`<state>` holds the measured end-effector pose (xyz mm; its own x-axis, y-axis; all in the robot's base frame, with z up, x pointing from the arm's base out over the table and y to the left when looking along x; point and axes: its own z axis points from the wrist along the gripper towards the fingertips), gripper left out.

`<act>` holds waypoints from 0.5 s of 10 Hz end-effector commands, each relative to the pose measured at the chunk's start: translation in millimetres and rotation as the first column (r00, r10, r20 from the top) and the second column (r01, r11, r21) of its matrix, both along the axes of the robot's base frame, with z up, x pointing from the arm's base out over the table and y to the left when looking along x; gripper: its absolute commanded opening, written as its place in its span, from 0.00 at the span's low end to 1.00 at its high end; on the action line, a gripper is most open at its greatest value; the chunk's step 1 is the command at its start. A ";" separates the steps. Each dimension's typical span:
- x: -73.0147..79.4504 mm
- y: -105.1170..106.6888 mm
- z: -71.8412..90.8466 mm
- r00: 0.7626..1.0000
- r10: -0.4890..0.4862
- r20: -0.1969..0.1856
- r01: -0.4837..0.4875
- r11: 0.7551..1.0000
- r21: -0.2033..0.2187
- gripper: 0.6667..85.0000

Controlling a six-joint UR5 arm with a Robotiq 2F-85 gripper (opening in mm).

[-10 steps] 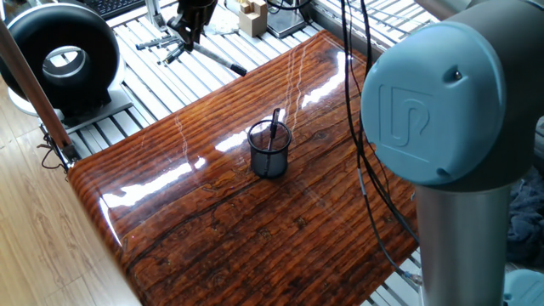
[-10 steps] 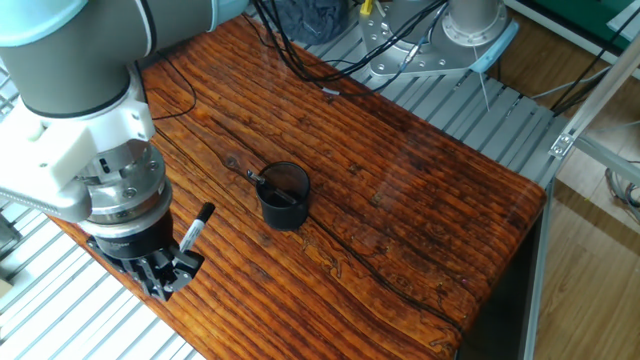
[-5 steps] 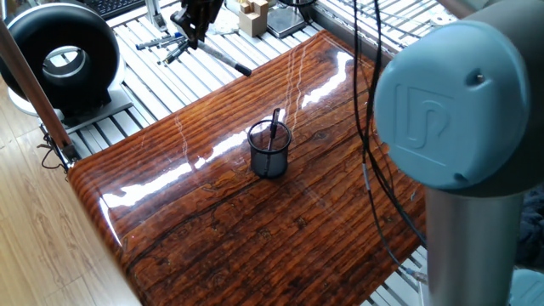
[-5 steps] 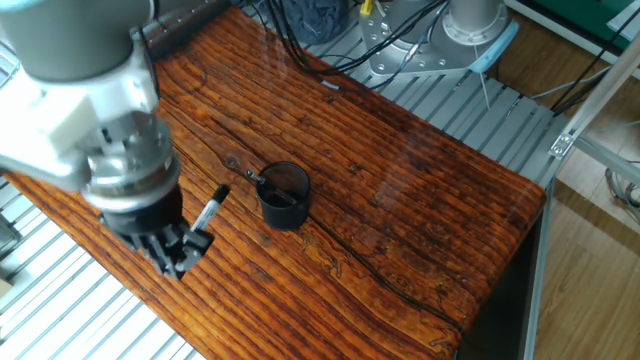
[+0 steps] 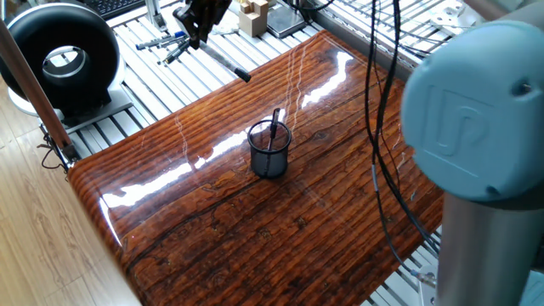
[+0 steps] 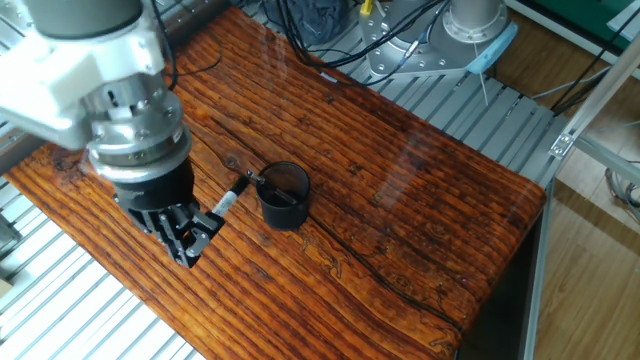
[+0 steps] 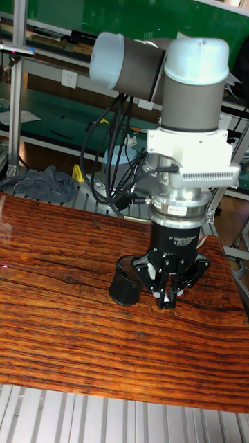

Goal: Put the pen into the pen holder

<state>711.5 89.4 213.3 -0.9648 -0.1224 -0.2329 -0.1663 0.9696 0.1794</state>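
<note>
Two fingers of the claw [image 6: 193, 240] are closed on the pen [image 6: 226, 201], gripping its pale barrel while the black end slants up toward the pen holder [image 6: 283, 196]. Its upper tip is still well away from the cup's rim. That mesh cup stands upright near the middle of the wooden worktop [image 6: 420, 190] with a thin dark pen [image 5: 274, 125] leaning inside.
</note>
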 end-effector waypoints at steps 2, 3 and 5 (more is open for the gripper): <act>0.1 10.4 3.5 0.996 -0.051 0.078 0.047 0.998 0.053 0.01; 0.0 11.1 1.7 0.995 -0.047 0.092 0.043 0.998 0.046 0.01; -2.2 11.5 -7.2 0.992 -0.032 0.121 0.031 0.999 0.010 0.01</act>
